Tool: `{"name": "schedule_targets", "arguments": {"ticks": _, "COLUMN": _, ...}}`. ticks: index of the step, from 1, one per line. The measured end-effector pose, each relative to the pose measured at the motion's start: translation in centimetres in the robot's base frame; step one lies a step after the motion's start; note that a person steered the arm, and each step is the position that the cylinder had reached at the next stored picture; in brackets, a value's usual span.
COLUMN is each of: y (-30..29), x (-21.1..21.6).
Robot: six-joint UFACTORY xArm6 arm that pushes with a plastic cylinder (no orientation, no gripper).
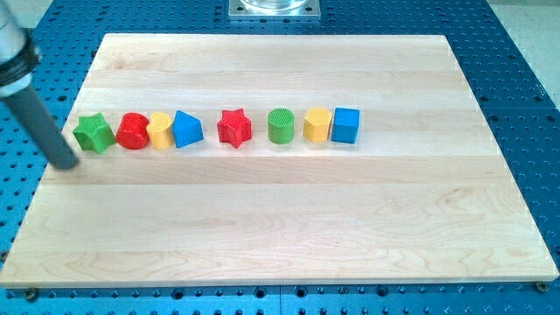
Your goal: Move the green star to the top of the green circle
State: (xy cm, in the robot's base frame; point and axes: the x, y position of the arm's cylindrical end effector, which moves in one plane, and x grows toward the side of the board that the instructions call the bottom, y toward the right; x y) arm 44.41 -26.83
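In the camera view, a pale wooden tabletop (280, 227) is seen on a blue perforated base (525, 96). A row of eight blocks is laid across its upper half. From the view's left they are: the green star (94, 133), a red cylinder-like block (133, 131), a yellow block (159, 129), a blue block of roughly triangular shape (186, 129), a red star (234, 128), the green circle (281, 126), a second yellow block (317, 125) and a blue cube (346, 125).

The first four blocks are packed closely, each touching or nearly touching its neighbour. The red star is set apart, between the blue triangular block and the green circle. The green star is found at 9 o'clock of the green circle, well apart from it, at the far left end of the row.

The dark rod is seen slanting in from the view's top left. My tip (66, 163) is placed at about 8 o'clock of the green star, just beside it; contact cannot be confirmed.

A fingerless end effector is carried by the arm, so no released or clenched state can be told.

A grey metal mount (273, 8) is visible at 12 o'clock of the tabletop.
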Motion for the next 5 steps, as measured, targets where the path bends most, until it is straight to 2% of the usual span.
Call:
{"name": "schedule_targets", "arguments": {"ticks": 1, "y": 5.3, "x": -5.6}}
{"name": "schedule_targets", "arguments": {"ticks": 2, "y": 10.5, "x": -6.5}}
{"name": "schedule_targets", "arguments": {"ticks": 3, "y": 0.1, "x": -7.2}}
{"name": "schedule_targets", "arguments": {"ticks": 4, "y": 5.9, "x": -12.1}}
{"name": "schedule_targets", "arguments": {"ticks": 5, "y": 16.8, "x": -9.8}}
